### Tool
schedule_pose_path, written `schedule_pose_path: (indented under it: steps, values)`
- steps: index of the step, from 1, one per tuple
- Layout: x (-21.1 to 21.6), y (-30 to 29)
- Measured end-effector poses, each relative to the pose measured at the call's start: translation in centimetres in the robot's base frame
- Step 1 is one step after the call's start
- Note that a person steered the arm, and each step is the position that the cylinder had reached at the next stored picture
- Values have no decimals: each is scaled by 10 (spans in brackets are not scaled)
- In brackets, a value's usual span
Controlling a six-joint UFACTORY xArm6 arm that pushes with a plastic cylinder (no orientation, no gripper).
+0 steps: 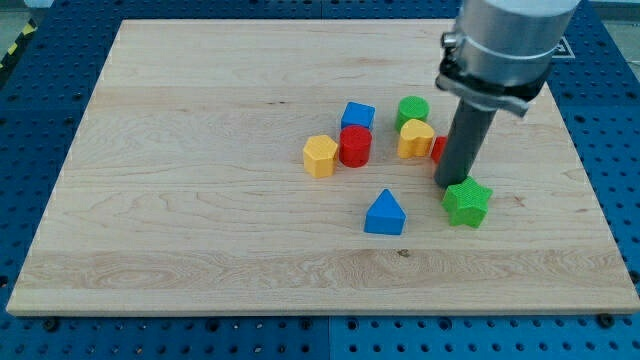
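Note:
My dark rod comes down from the view's top right, and my tip point(452, 186) rests right at the upper left edge of the green star block point(467, 203), touching or nearly touching it. A red block point(438, 149) is mostly hidden behind the rod. To the left of it lie a yellow heart-shaped block point(415, 138) and a green cylinder point(411, 110). Further left sit a blue cube point(358, 116), a red cylinder point(355, 146) and a yellow hexagonal block point(320, 156). A blue triangular block point(385, 213) lies left of the star.
The wooden board point(200, 200) lies on a blue perforated table point(30, 110). The arm's grey cylindrical body point(505, 45) hangs over the board's top right corner.

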State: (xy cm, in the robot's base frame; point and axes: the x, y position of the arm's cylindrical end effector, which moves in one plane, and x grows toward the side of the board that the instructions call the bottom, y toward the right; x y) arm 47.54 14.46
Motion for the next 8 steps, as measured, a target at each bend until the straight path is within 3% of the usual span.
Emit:
schedule_pose_path:
  steps: [1, 2, 3, 5, 6, 7, 8]
  values:
    - [-32, -16]
    - [-31, -93]
    - [-67, -145]
    - [-105, -122]
    - [-128, -172]
    - [-80, -241]
    - [-58, -177]
